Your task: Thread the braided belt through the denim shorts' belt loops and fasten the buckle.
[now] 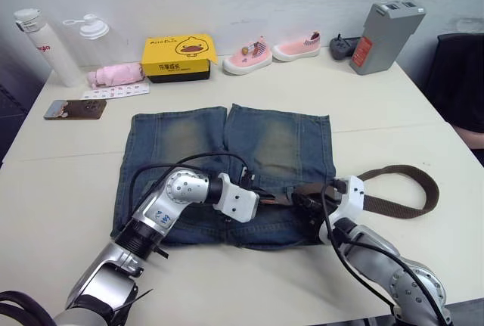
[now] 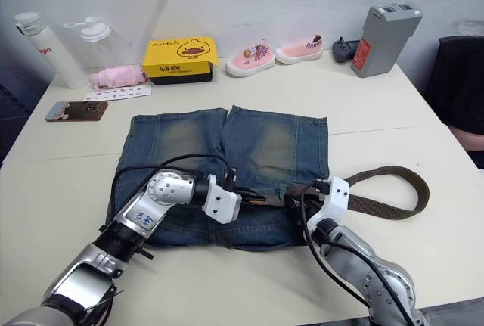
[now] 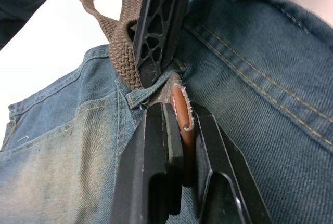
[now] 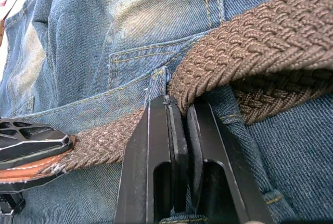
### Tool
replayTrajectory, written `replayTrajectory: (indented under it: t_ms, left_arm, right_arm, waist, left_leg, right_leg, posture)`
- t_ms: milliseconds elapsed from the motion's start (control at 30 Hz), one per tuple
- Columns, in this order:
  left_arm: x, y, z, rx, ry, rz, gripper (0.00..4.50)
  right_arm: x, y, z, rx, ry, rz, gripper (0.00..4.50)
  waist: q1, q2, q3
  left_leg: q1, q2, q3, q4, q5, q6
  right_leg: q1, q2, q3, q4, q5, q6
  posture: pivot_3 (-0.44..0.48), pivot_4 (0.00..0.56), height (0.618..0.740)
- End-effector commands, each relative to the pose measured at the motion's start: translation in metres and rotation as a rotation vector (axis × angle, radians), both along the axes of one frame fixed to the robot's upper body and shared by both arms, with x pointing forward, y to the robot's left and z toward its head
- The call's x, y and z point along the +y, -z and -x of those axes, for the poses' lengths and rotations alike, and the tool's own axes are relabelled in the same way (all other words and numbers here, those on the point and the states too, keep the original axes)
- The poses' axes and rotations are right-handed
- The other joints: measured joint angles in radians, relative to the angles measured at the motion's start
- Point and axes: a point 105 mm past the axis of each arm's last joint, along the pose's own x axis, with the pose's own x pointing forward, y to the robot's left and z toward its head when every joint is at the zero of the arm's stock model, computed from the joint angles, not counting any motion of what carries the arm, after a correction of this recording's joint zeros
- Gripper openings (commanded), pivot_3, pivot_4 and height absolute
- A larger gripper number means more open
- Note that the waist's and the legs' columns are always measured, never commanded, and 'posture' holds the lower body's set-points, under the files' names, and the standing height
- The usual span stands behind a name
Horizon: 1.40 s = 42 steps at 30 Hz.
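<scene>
The denim shorts (image 1: 227,167) lie flat on the white surface (image 1: 68,190), legs pointing away from the robot and waistband nearest it. The braided belt (image 1: 401,190) runs along that waistband and loops out over the bare surface past the shorts' right edge, a sweep seen whole in the head views. Both claws are close together at the waistband's right half. The left wrist view shows what the head views hide: the left claw (image 3: 179,125) is pinching the belt's tan leather tip between its two black fingers (image 3: 156,151), right at a fold of denim where the strap comes out, with the other claw's ribbed finger pressing down just beyond it. The right wrist view shows the right claw (image 4: 179,115) with its fingers pressed nearly together, nipping the edge of the woven strap beside a belt loop (image 4: 158,81) below a pocket seam; from there the strap passes across the denim to the left claw's finger and the leather tip. Far from the shorts, along the back of the surface, stand two bottles (image 1: 45,42), a yellow box (image 1: 178,57), pink baby shoes (image 1: 268,50) and a grey battery pack (image 1: 386,35).
</scene>
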Motion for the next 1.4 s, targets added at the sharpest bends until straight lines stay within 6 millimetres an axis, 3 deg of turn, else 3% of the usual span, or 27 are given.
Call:
replayTrajectory:
  t_ms: [33,100,300,367,467,633,733,900,1000,1100,1167,1367,1400]
  left_arm:
    - [-0.004,-0.013,-0.004,-0.017,-0.009,0.027,0.02]
    - [-0.007,-0.021,-0.002,-0.008,-0.002,0.048,0.00]
    - [-0.006,-0.043,0.010,0.110,0.043,0.108,0.00]
    - [0.000,-0.044,0.011,0.124,0.041,0.094,0.00]
    - [0.012,-0.041,0.009,0.130,0.011,0.071,0.00]
    - [0.032,-0.034,0.006,0.133,-0.052,0.046,0.00]
    - [0.042,-0.031,0.005,0.113,-0.079,0.025,0.00]
    - [0.046,-0.032,0.007,0.145,-0.107,0.047,0.00]
    - [0.044,-0.033,0.010,0.152,-0.104,0.057,0.00]
    - [0.041,-0.033,0.012,0.151,-0.092,0.061,0.00]
    - [0.040,-0.033,0.013,0.150,-0.087,0.061,0.00]
    - [0.040,-0.032,0.016,0.142,-0.071,0.054,0.00]
    - [0.040,-0.031,0.016,0.135,-0.070,0.048,0.00]
  right_arm:
    - [-0.009,-0.010,0.003,-0.021,0.023,-0.033,0.39]
    - [-0.015,-0.022,0.005,-0.057,0.007,-0.058,0.90]
    - [-0.031,-0.062,0.022,-0.171,-0.170,0.059,3.77]
    - [-0.030,-0.066,0.033,-0.194,-0.274,0.168,4.43]
    - [-0.022,-0.056,0.053,-0.242,-0.496,0.512,4.43]
    - [-0.013,-0.046,0.062,-0.453,-0.701,0.913,4.43]
    - [-0.010,-0.030,0.065,-0.594,-0.850,1.172,4.43]
    - [-0.008,0.001,0.063,-0.784,-0.968,1.453,4.43]
    - [-0.006,0.021,0.059,-0.787,-0.968,1.523,4.43]
    - [-0.017,0.040,0.051,-0.646,-0.902,1.508,3.67]
    - [-0.028,0.043,0.045,-0.568,-0.830,1.506,2.74]
    - [-0.081,0.018,0.024,-0.404,-0.590,1.536,0.05]
    - [-0.094,0.013,0.021,-0.375,-0.559,1.566,0.02]
  waist:
    - [0.001,0.000,0.000]
    - [0.002,0.000,0.000]
    - [0.002,0.002,0.002]
    - [0.002,0.001,0.004]
    - [0.000,0.002,0.006]
    - [0.001,0.000,0.008]
    - [0.001,0.000,0.008]
    - [0.004,-0.003,0.007]
    - [0.004,-0.006,0.006]
    - [0.000,-0.013,0.002]
    - [0.000,-0.014,0.001]
    - [0.014,-0.010,0.000]
    - [0.020,-0.009,-0.001]
  left_leg:
    - [0.000,0.000,0.000,0.000,0.000,0.000]
    - [0.000,0.000,0.000,0.001,0.000,0.001]
    - [-0.001,0.000,-0.001,0.002,0.001,0.003]
    - [-0.001,-0.001,0.000,0.002,0.001,0.003]
    - [-0.002,-0.001,0.001,0.001,0.001,0.003]
    - [-0.001,-0.002,0.001,0.001,0.001,0.002]
    - [0.000,-0.002,0.001,0.002,0.001,0.002]
    - [0.000,-0.003,0.000,0.002,0.003,0.000]
    - [0.001,-0.003,0.000,0.002,0.003,-0.002]
    - [0.001,0.000,-0.001,-0.001,0.005,-0.005]
    - [0.002,0.000,-0.001,0.000,0.005,-0.006]
    - [0.001,-0.001,-0.002,0.002,0.005,-0.003]
    - [0.001,-0.002,-0.002,0.003,0.005,-0.002]
  right_leg:
    - [0.000,0.000,0.000,0.000,0.000,0.000]
    - [-0.001,-0.001,-0.001,0.000,0.000,0.000]
    - [0.000,-0.003,-0.003,-0.001,0.001,0.002]
    - [0.000,-0.002,-0.003,-0.002,0.001,0.002]
    - [0.001,-0.001,-0.003,-0.002,0.001,0.001]
    - [0.001,0.000,-0.002,-0.003,0.001,0.002]
    - [0.000,0.000,-0.002,-0.003,0.001,0.002]
    - [0.000,-0.001,-0.003,-0.003,0.001,0.003]
    - [0.000,0.000,-0.003,-0.003,0.002,0.003]
    - [0.003,0.002,-0.003,-0.003,0.001,0.002]
    - [0.003,0.002,-0.003,-0.003,0.000,0.001]
    - [0.003,-0.002,-0.002,0.000,0.002,0.002]
    - [0.003,-0.002,-0.003,-0.001,0.003,0.002]
  posture:
    - [0.000,0.150,0.712]
    - [0.000,0.150,0.712]
    - [0.000,0.150,0.712]
    - [0.000,0.150,0.712]
    - [0.000,0.150,0.712]
    - [0.000,0.150,0.712]
    - [0.000,0.150,0.712]
    - [0.000,0.150,0.712]
    - [0.000,0.150,0.712]
    - [0.000,0.150,0.712]
    - [0.000,0.150,0.712]
    - [0.000,0.150,0.712]
    - [0.000,0.150,0.712]
